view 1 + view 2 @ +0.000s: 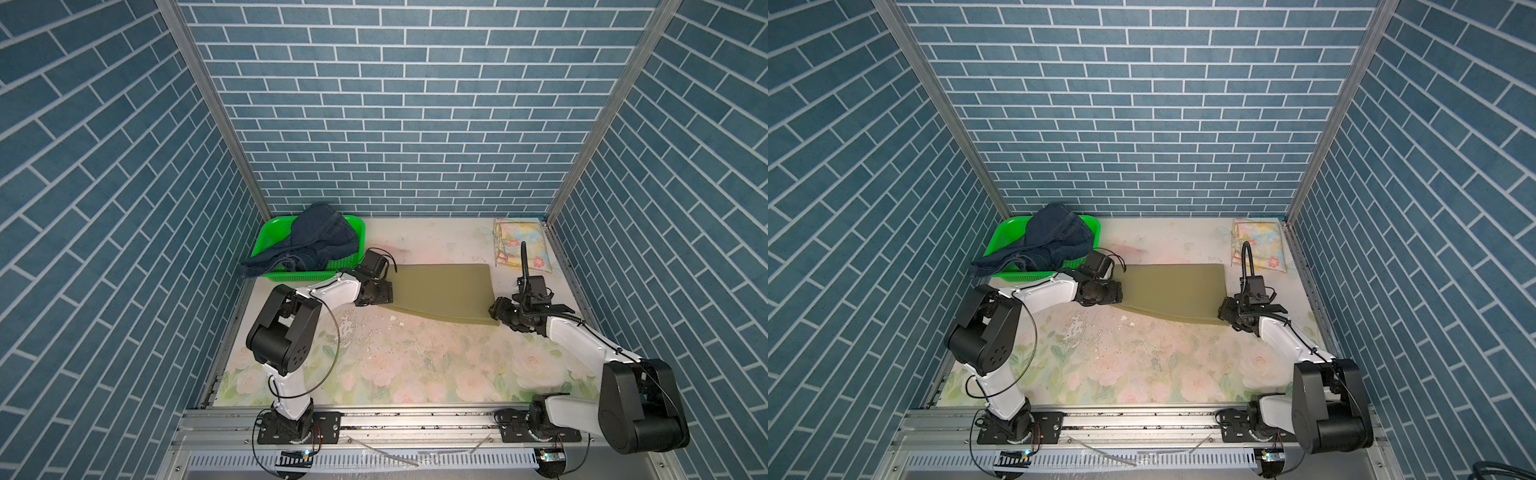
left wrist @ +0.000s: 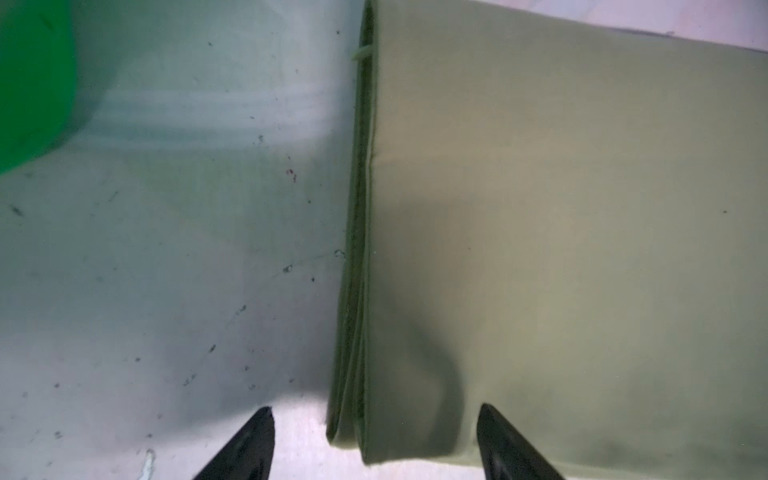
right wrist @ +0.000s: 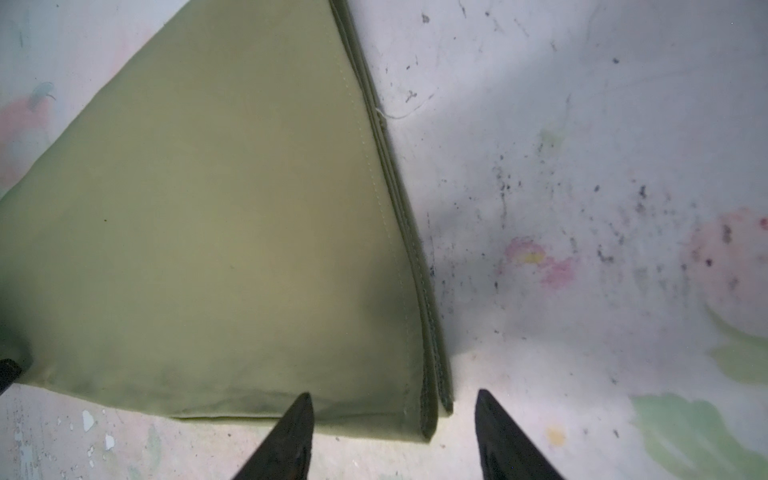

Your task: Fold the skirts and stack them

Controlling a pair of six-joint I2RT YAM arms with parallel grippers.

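1. Here we go: the plain olive-khaki skirt lies folded flat in the middle of the flower-printed worktop. The left fingers stand wide astride its near left corner. The right fingers stand wide astride the near right corner, and neither pair grips cloth.
2. Watch that edge! It is several stacked plies, so a pinch catching only the top one would likely peel the fold open.
3. An uneven lift could skew the cloth. The left arm also sits close to the green perforated plastic basket, where the dark blue denim skirt droops over the rim and could snag.
4. Only the wrist views show the plies and the finger spread. Only the top views show the denim skirt and the folded pastel flowered skirt in the far right corner.
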